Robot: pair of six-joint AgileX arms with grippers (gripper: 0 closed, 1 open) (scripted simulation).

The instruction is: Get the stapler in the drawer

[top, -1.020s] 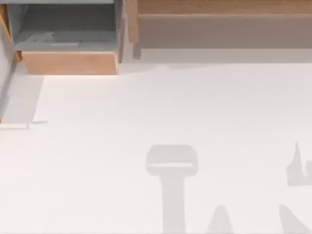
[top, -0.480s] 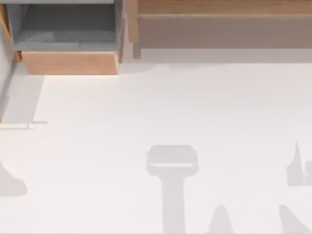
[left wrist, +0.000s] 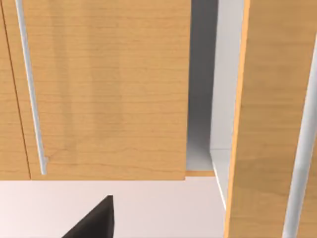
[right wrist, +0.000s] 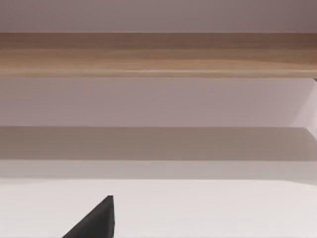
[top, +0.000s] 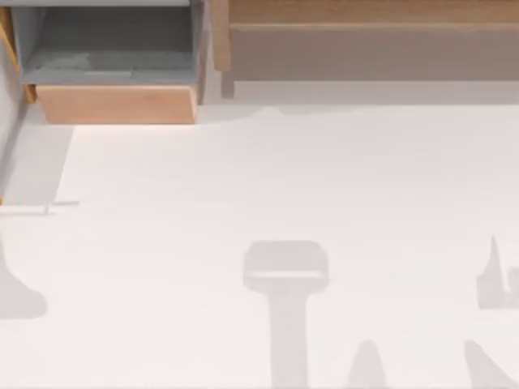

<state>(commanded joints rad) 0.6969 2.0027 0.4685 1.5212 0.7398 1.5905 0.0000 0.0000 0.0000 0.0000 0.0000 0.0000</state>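
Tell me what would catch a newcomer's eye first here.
The open drawer at the top view's far left, grey inside with a tan front panel. To its right, the wide brown-wood shelf unit spans the far edge. Soft grey shadows lie across the white floor.

I am at a rendered, office-like workplace, plain and tidy, with no clutter to mark it as a home or a workshop. Before me lies a smooth white floor (top: 284, 178), lit so that soft grey shadows fall across it. At its far left stands an open drawer (top: 117, 104) with grey inner walls and a light tan wooden front. Beside it, along the far edge, runs a wide brown wooden shelf (top: 365, 36). From my left wrist I see pale wood cabinet panels (left wrist: 104, 89) with slim silver handles (left wrist: 29, 89), like fitted office furniture.
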